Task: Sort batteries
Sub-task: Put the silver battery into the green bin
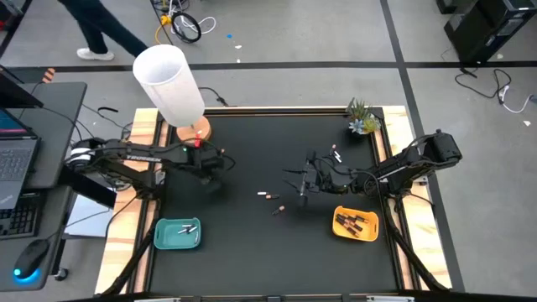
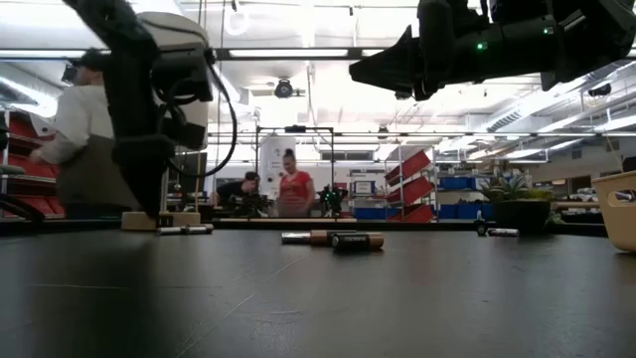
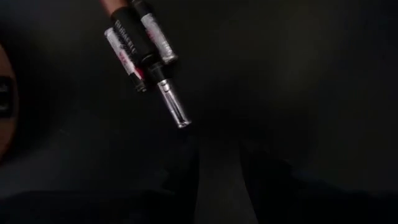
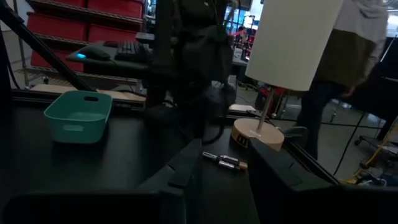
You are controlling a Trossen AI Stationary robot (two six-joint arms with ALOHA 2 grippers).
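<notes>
Batteries [image 3: 146, 46] lie clustered on the black bench [image 1: 252, 252] under my open left hand [image 3: 217, 155], while my right hand [image 4: 224, 180], also open, hovers mid-bench

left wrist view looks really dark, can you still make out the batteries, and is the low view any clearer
Left wrist view: dim overall, yet the batteries catch glare on their silvery casings. Low view: bright ceiling lights backlight both arms into silhouettes; the near table is soft, but the batteries lying mid-table read clearly.
</notes>
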